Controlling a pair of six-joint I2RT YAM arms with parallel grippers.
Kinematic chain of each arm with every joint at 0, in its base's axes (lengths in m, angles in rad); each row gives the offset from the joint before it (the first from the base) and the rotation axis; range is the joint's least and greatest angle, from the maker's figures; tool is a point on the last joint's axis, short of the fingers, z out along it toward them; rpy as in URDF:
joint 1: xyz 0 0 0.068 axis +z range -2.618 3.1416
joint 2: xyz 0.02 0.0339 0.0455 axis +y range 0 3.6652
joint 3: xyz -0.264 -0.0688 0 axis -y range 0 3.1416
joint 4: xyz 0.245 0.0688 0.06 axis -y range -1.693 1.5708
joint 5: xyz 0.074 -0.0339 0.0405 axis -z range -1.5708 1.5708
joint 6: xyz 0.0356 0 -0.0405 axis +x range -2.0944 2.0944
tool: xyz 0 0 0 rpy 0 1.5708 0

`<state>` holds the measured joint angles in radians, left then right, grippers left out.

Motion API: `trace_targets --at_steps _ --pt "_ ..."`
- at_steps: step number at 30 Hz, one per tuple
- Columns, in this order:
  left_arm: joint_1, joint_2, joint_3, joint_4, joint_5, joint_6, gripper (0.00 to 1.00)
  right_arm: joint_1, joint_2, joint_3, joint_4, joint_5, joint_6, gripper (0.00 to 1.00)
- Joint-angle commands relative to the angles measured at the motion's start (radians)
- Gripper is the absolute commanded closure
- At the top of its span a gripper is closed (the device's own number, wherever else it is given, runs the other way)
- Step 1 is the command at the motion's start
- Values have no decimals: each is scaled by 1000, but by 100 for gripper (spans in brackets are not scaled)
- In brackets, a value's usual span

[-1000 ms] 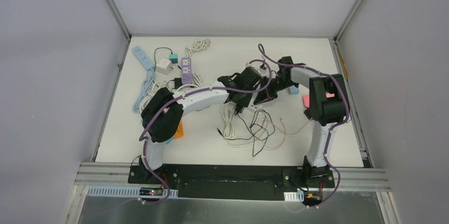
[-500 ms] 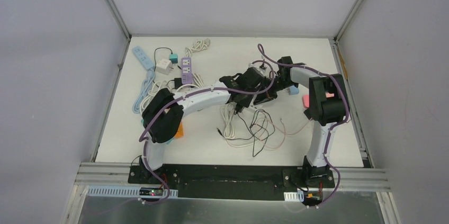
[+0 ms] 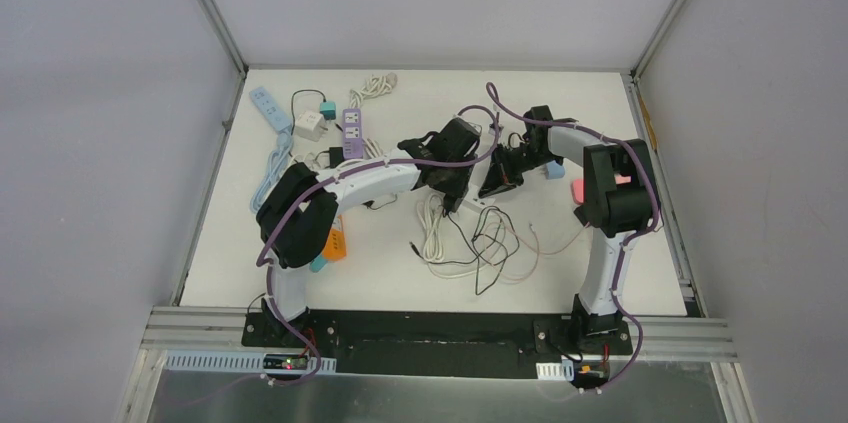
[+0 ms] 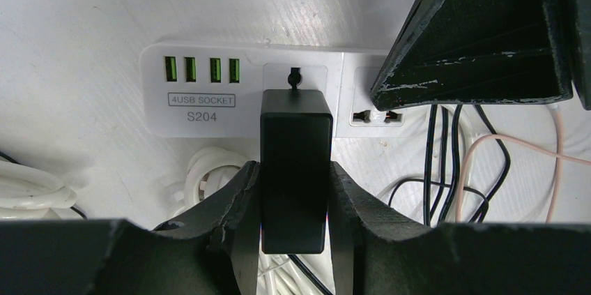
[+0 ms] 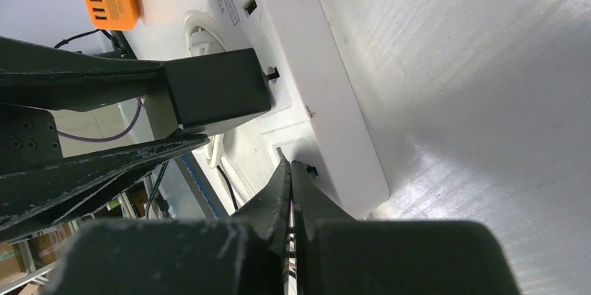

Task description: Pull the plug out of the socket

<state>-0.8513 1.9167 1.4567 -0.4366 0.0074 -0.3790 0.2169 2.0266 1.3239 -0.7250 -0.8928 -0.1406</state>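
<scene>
From above, my left arm [image 3: 345, 181] arches to mid-table, meeting my folded right arm [image 3: 605, 178]. Left wrist: the left gripper [image 4: 294, 197] clamps the black plug [image 4: 295, 134] at the white power strip [image 4: 202, 100]. Right wrist: the right gripper [image 5: 291, 169] is pinched together, tips on the strip, with the plug just beside its face.

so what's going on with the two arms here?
The left gripper is clamped on the black plug, holding it at its socket on the white power strip. The right gripper is shut, with its tips down on the strip beside that socket, apparently pinning it. The right wrist view shows no clear gap between plug body and strip, so the plug looks still in its socket.
</scene>
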Motion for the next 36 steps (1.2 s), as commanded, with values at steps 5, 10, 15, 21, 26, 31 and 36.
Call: trace_targets --at_steps 5,10,15,21,26,31,36 --pt "-9 -137 11 90 -41 6 100 15 17 0 -3 135 -81 100" --pt "-9 -202 3 91 -52 25 100 15 7 0 -7 141 -88 99" --pt "-9 -225 -14 82 -63 33 100 15 7 1 -8 132 -89 99" --pt "-9 -224 -22 64 -47 38 100 19 3 0 -6 132 -91 99" --pt "-9 -170 -5 59 11 7 100 33 7 0 -7 155 -92 99" --pt "-9 -100 11 58 8 -7 100 50 9 0 -7 122 -88 99" --pt "-11 -83 -1 82 -41 36 100 56 23 -5 10 14 -58 98"
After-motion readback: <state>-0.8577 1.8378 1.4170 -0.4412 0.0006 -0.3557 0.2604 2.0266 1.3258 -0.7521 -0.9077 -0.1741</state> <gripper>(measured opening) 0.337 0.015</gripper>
